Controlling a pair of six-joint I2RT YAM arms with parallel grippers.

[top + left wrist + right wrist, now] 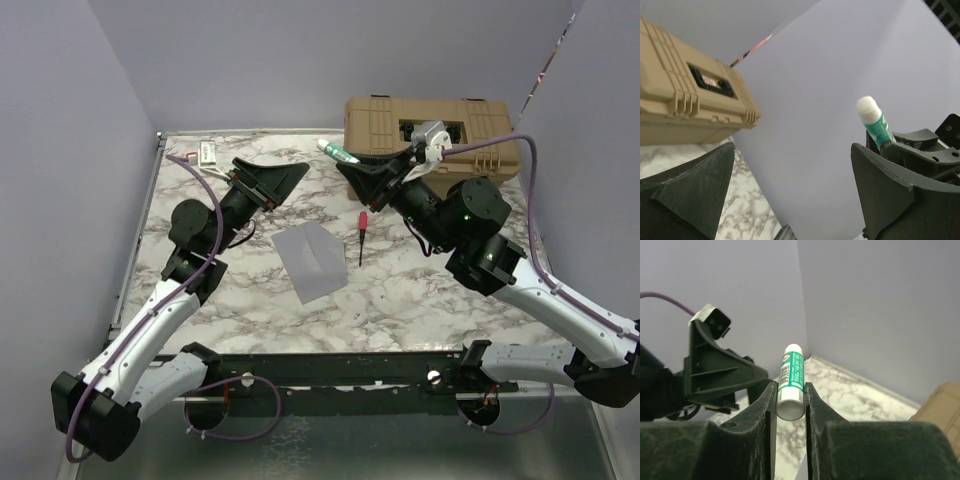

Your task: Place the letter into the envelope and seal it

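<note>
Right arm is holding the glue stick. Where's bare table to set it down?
Bare marble lies right of the screwdriver and before the tan case, and along the near edge below the envelope. The far strip is crowded by both end effectors.

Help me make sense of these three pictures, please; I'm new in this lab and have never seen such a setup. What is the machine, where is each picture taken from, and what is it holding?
These are two robot arms bolted at the near edge of a marble-patterned table. The overhead picture looks down from above and behind them. The other two come from small cameras on each wrist, so the dark shapes at the bottom are that arm's own fingers.

The right gripper is shut on a green and white glue stick; the left wrist camera sees that stick from the other side. The left gripper is open and holds nothing.

On the table lie a grey envelope, a small red-handled screwdriver and a big tan plastic case at the far edge. I cannot see a separate tan letter anywhere.
</note>
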